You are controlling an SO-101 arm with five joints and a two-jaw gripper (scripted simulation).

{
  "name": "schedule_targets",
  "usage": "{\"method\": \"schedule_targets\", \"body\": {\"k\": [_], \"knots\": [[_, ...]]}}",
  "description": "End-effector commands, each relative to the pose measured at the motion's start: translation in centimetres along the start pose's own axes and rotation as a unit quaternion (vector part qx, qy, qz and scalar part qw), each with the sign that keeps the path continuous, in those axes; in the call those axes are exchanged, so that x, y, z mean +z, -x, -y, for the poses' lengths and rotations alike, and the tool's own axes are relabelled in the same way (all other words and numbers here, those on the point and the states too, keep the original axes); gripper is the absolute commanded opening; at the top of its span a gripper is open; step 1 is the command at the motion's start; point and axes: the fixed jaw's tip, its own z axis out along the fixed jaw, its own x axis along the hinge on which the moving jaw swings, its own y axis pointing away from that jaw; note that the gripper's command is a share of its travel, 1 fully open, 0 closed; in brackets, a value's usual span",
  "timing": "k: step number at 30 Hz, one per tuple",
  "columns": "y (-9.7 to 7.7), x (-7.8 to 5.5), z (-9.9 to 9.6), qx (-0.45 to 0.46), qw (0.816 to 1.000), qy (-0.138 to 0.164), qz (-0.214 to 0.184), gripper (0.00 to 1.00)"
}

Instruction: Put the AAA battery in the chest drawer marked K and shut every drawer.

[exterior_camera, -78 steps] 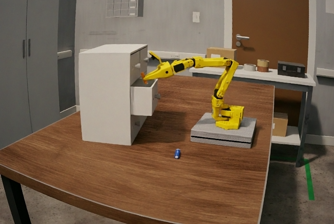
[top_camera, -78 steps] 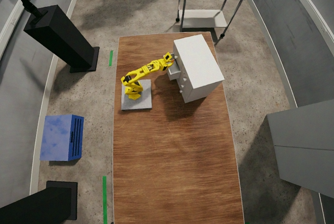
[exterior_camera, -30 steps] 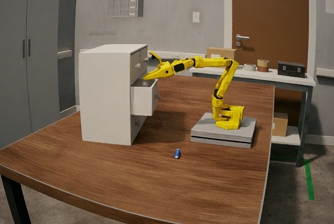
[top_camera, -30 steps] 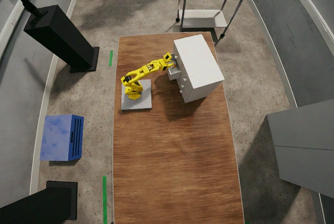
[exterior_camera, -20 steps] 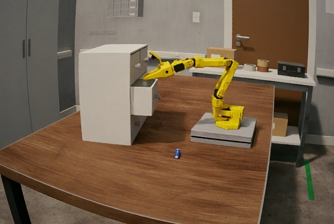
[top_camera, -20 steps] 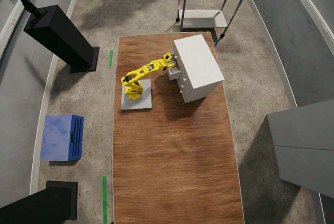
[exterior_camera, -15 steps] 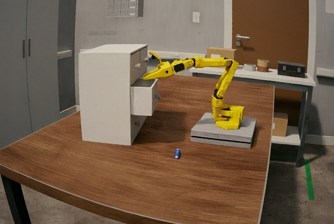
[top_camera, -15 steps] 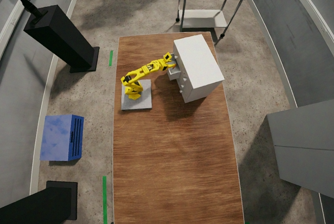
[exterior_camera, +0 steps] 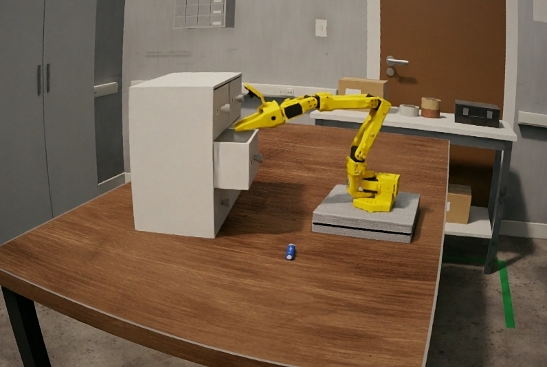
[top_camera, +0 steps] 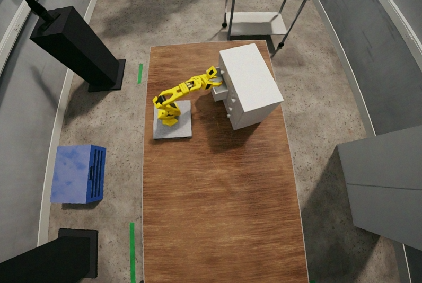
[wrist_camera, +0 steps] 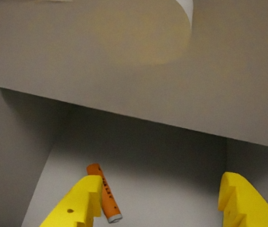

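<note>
The gripper's [top_camera: 218, 83] [exterior_camera: 240, 121] [wrist_camera: 160, 194] two fingers stand apart, holding nothing; one orange battery [wrist_camera: 106, 196] lies below them inside the one pulled-out drawer [top_camera: 219, 95] [exterior_camera: 231, 163] [wrist_camera: 135, 187]; one white chest [top_camera: 250, 74] [exterior_camera: 172, 159]; one blue battery [exterior_camera: 290, 251] lies on the table [top_camera: 218, 204] [exterior_camera: 211, 283].

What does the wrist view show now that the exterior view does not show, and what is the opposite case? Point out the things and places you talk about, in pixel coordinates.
Only the wrist view: the orange battery [wrist_camera: 109, 199], lying on the floor of the pulled-out drawer [top_camera: 220, 95] [exterior_camera: 231, 164] [wrist_camera: 21, 133].

Only the exterior view: a small blue cylinder [exterior_camera: 290, 251] lying on the table [top_camera: 218, 204] [exterior_camera: 220, 283], the grey slab [top_camera: 185, 129] [exterior_camera: 324, 218] under the arm, and the brown door [exterior_camera: 442, 22].

Both: that drawer, part of the white chest [top_camera: 250, 74] [exterior_camera: 172, 154] [wrist_camera: 97, 49], and the open pincer [top_camera: 217, 78] [exterior_camera: 241, 106] [wrist_camera: 161, 180].
</note>
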Motion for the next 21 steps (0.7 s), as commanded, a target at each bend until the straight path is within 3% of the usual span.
{"method": "schedule_targets", "body": {"k": [1, 10, 21], "knots": [[0.8, -0.4, 0.0, 0.003, 1.000, 0.000, 0.007, 0.23], [2.0, -0.9, 0.0, 0.001, 1.000, 0.000, 0.007, 0.23], [2.0, -0.9, 0.0, 0.001, 1.000, 0.000, 0.007, 0.23]]}}
